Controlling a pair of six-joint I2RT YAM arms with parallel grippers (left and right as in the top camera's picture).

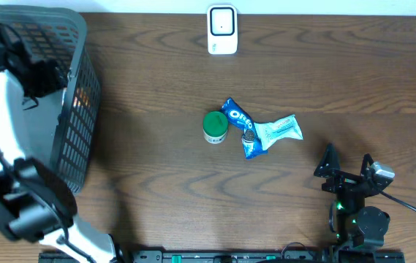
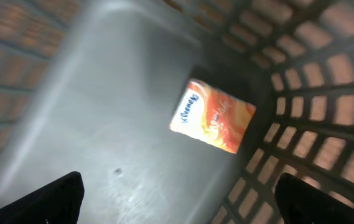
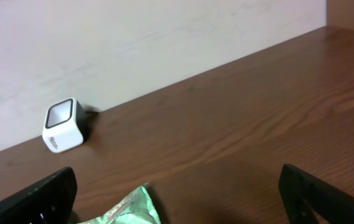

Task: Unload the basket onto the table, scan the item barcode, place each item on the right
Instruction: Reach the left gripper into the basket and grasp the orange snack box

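a: how far along is the scan?

b: barely started imo. left gripper (image 2: 183, 200) is wide open and empty down in the basket (image 2: 313, 93). the orange packet (image 2: 213, 116) lies flat just ahead of it, untouched. pickup and the trip to the scanner (image 1: 222, 29) are left.

a: which way's it lying?

b: long axis crosswise to the gripper, a bit skewed, printed face up, no barcode showing. right gripper (image 1: 348, 161) is open too, nothing in it.
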